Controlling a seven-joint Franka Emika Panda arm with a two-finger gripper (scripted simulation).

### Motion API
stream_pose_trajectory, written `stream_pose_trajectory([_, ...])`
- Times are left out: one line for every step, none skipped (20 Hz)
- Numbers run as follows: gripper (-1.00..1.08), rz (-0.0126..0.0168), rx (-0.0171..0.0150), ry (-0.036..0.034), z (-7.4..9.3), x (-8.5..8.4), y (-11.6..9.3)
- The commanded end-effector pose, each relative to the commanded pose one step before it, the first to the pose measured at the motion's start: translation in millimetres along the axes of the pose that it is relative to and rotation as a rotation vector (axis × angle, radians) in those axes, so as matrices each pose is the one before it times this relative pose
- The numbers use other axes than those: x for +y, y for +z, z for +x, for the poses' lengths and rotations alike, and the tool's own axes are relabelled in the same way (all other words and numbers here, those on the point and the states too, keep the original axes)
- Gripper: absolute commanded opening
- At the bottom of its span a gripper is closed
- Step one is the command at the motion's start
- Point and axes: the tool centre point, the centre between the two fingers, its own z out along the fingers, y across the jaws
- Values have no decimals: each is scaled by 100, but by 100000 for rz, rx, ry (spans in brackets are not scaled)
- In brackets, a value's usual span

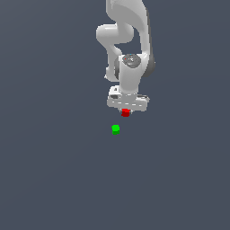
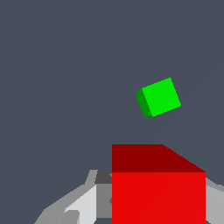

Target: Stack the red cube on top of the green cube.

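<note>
The red cube sits right under the white gripper, partly covered by the hand. In the wrist view the red cube fills the lower part of the picture, with a grey finger against one side and another showing at its other side, so the gripper is shut on it. The green cube lies alone on the dark floor, a short way from the gripper toward the exterior view's left and nearer the camera. In the wrist view the green cube lies beyond the red one, turned at an angle to it.
A plain dark grey floor spreads all around. The arm's white links rise behind the gripper in the exterior view. No other object shows.
</note>
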Motion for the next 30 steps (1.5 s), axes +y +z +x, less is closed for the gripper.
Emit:
stream_pose_trajectory([-100,-19,-54,-3,35,-10,-156])
stream_pose_trajectory([-100,16,67,4,-18,6,72])
stream_pose_trajectory([-100,0,0,0,18,14,17])
stream_pose_trajectory([-100,0,0,0,54,41,51])
stream_pose_trajectory([-100,0,0,0,90,68,86])
stream_pose_trajectory([-100,0,0,0,126,95,120])
stream_pose_trajectory([-100,0,0,0,162,123,154])
stream_pose_trajectory([-100,0,0,0,198,150,189])
stream_pose_trajectory([-100,0,0,0,233,177,223])
stream_pose_trajectory([-100,-67,-12,-14,269,189,272])
stream_pose_trajectory([-100,0,0,0,305,230,291])
stream_pose_trajectory([-100,0,0,0,341,255,324])
stream_pose_trajectory([-100,0,0,0,378,279,357])
stream_pose_trajectory([-100,0,0,0,415,302,388])
stream_pose_trajectory([-100,0,0,0,450,322,417])
stream_pose_trajectory([-100,0,0,0,469,330,429])
stream_pose_trajectory([-100,0,0,0,439,303,397])
stream_pose_trajectory([-100,0,0,0,405,276,363])
stream_pose_trajectory([-100,0,0,0,369,249,329])
stream_pose_trajectory([-100,0,0,0,334,223,294])
stream_pose_trajectory([-100,0,0,0,298,196,260])
stream_pose_trajectory([-100,0,0,0,263,169,225])
stream_pose_trajectory([-100,0,0,0,228,142,190])
stream_pose_trajectory([-100,0,0,0,194,115,155])
stream_pose_trajectory([-100,0,0,0,159,88,121])
stream_pose_trajectory([-100,47,-50,1,128,65,110])
stream_pose_trajectory([-100,0,0,0,89,38,55])
stream_pose_trajectory([-100,0,0,0,52,19,28])
stream_pose_trajectory([-100,0,0,0,17,5,8])
stream_pose_trajectory([100,0,0,0,0,0,0])
